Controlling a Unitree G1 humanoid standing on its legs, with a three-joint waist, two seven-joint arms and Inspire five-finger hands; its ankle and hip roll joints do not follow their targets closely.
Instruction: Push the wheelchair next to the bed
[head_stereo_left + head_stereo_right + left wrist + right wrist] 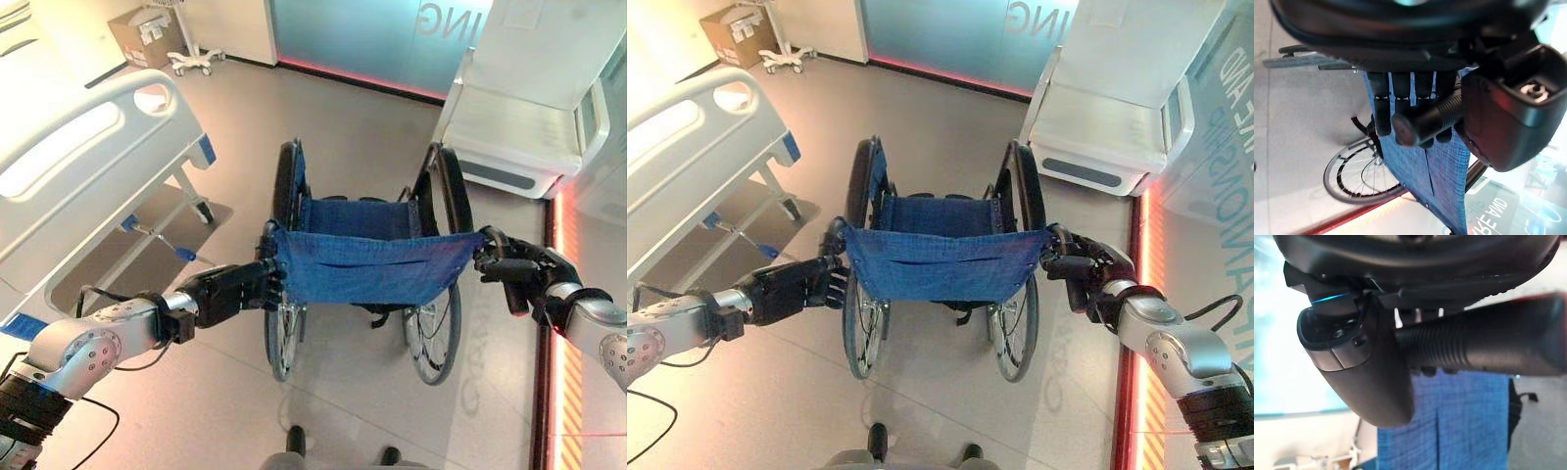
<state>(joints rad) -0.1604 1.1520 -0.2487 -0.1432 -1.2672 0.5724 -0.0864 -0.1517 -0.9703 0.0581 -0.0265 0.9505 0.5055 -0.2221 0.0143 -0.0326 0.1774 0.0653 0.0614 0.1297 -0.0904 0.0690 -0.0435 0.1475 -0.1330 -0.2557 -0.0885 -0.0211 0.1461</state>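
A wheelchair [367, 257] with a blue cloth seat and back and black wheels stands on the floor in front of me, facing away. My left hand [233, 291] is curled round its left push handle [1427, 120], fingers [1382, 105] wrapped behind the ribbed grip. My right hand [519, 269] is curled round the right push handle [1484, 345], with the thumb [1369, 377] over the grip. The bed [83, 162], white with a grey footboard, stands to the left of the wheelchair, a gap of floor between them.
A white medical unit [529, 117] stands at the back right, close to the wheelchair's right wheel. A cardboard box [142, 37] and a wheeled stand base [196, 61] sit at the back left. A red strip [568, 382] runs along the floor on the right.
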